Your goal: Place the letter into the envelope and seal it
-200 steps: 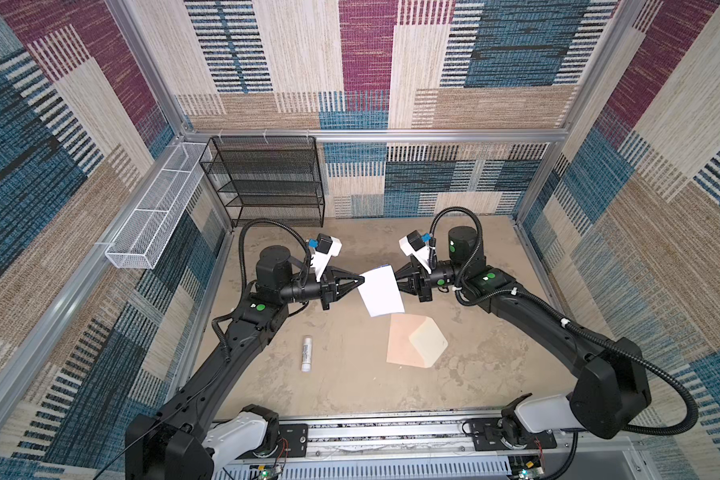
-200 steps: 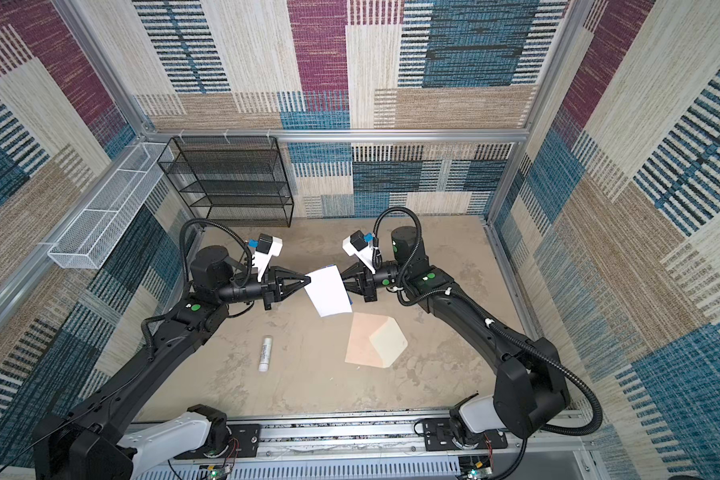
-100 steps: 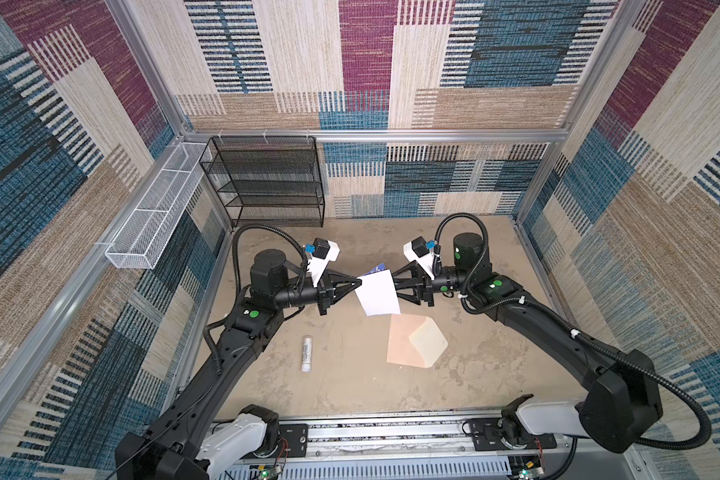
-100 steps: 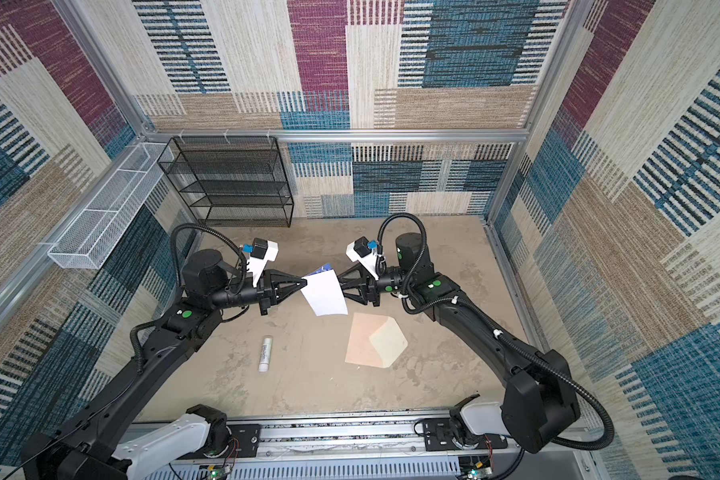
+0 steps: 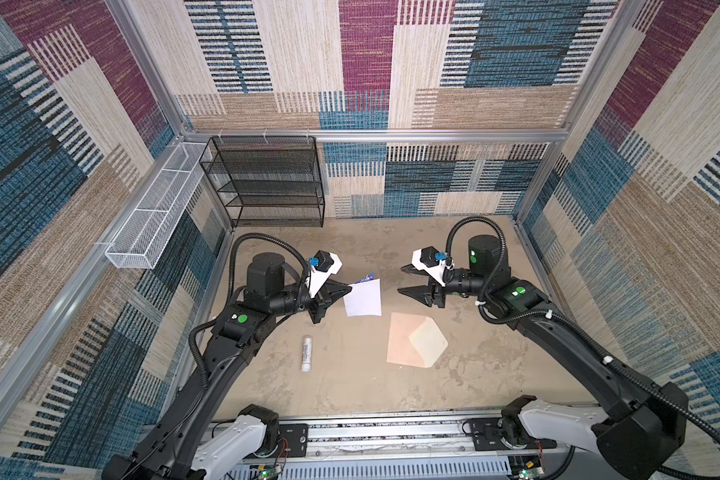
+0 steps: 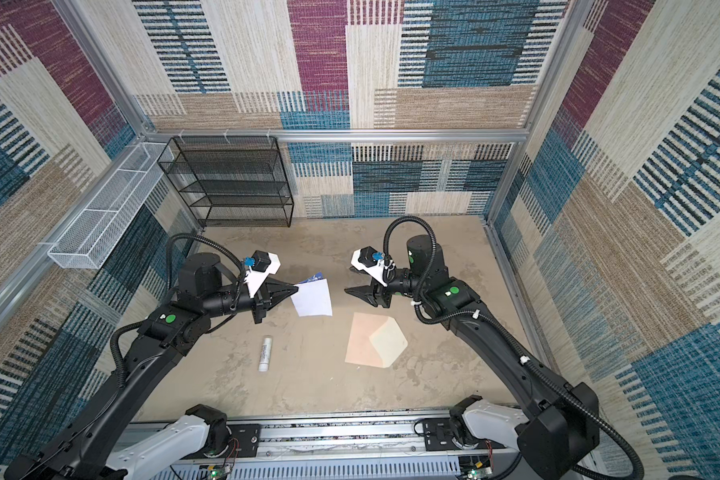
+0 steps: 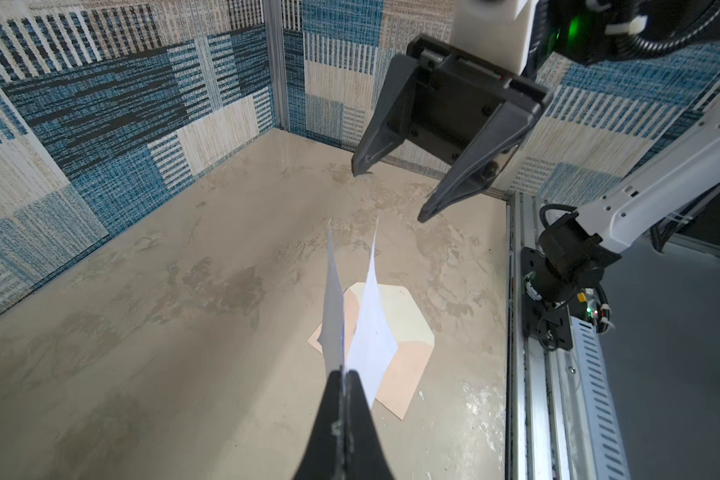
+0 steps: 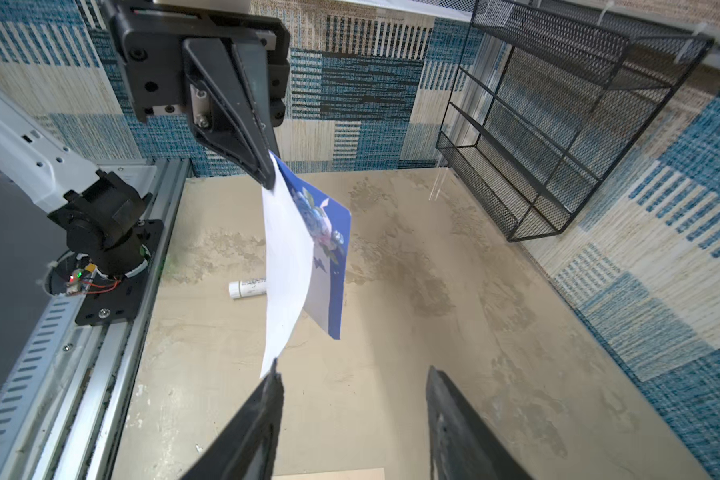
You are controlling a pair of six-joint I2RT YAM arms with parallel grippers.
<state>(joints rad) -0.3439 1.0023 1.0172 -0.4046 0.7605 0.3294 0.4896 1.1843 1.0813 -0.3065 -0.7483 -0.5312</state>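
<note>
One letter point(image 5: 363, 298) between left fingers point(image 5: 338, 289)

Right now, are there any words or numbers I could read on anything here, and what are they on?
Nothing here can be read as words or numbers.
white tube: dark print along its side, too small and blurred to read.
letter: only a blue flower picture, no words show.
envelope: no writing shows.
</note>
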